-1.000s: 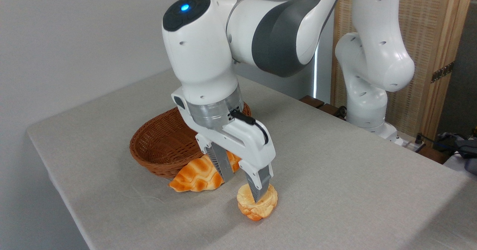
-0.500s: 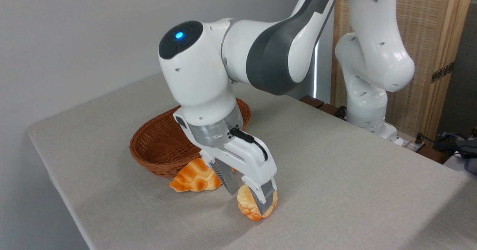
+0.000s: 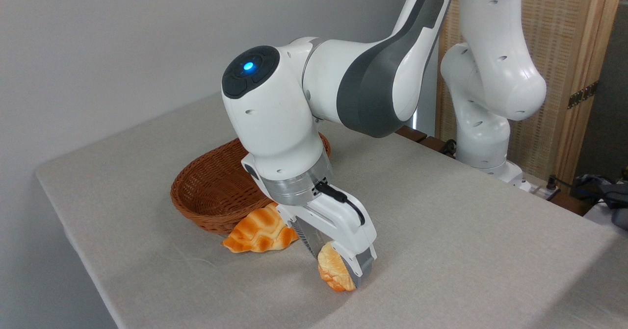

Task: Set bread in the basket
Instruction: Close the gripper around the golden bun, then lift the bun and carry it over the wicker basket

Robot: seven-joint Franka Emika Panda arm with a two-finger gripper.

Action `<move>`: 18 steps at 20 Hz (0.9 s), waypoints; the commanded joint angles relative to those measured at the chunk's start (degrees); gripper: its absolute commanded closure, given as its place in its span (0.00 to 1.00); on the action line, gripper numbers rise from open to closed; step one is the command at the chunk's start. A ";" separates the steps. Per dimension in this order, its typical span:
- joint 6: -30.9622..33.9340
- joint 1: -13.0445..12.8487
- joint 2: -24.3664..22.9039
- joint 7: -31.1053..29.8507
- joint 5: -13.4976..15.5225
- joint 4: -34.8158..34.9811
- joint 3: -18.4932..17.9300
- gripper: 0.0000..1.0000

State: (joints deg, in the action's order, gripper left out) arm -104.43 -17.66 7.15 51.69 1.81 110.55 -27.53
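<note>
Down at the near edge of the table point(image 3: 441, 231), the gripper point(image 3: 337, 266) is low over the cloth with its two fingers straddling the bread point(image 3: 332, 271). One ribbed grey finger point(image 3: 308, 238) stands on the bun's left side, the other point(image 3: 362, 270) on its right, and the pincer is wide open around the bread. The bun sits between them, tilted, pale ruffled top facing left and orange-brown base low. It rests on the cloth.

Just to the left lies the braided loaf point(image 3: 260, 231), orange and cream, on the table, its far end tucked against the wall of the basket point(image 3: 206, 196). The basket sits behind it, further from the front edge, brown wicker, its visible inside bare, partly hidden by the arm's white wrist point(image 3: 274, 118), where a blue light glows on top. So the bread is outside the basket, near it, with the loaf between them.

A black cable point(image 3: 343, 199) loops over the gripper body. Behind the arm's base stands a woven wooden screen point(image 3: 564, 49).
</note>
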 commanded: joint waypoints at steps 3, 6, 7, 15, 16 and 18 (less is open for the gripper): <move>-1.22 -0.09 -0.56 1.31 -0.58 0.72 -0.42 0.27; -1.22 -0.09 -0.56 1.31 -0.58 0.72 -0.42 0.46; -1.22 -0.09 -0.56 1.31 -0.58 0.72 -0.42 0.46; -1.22 -0.09 -0.90 1.22 -0.41 0.37 -0.42 0.45; -1.22 -0.09 -1.17 1.22 0.03 0.02 -0.42 0.44; -1.22 -0.09 -2.57 1.13 0.73 -1.73 -0.42 0.44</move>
State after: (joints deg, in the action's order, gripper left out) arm -104.74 -17.63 7.01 51.70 1.82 110.26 -27.53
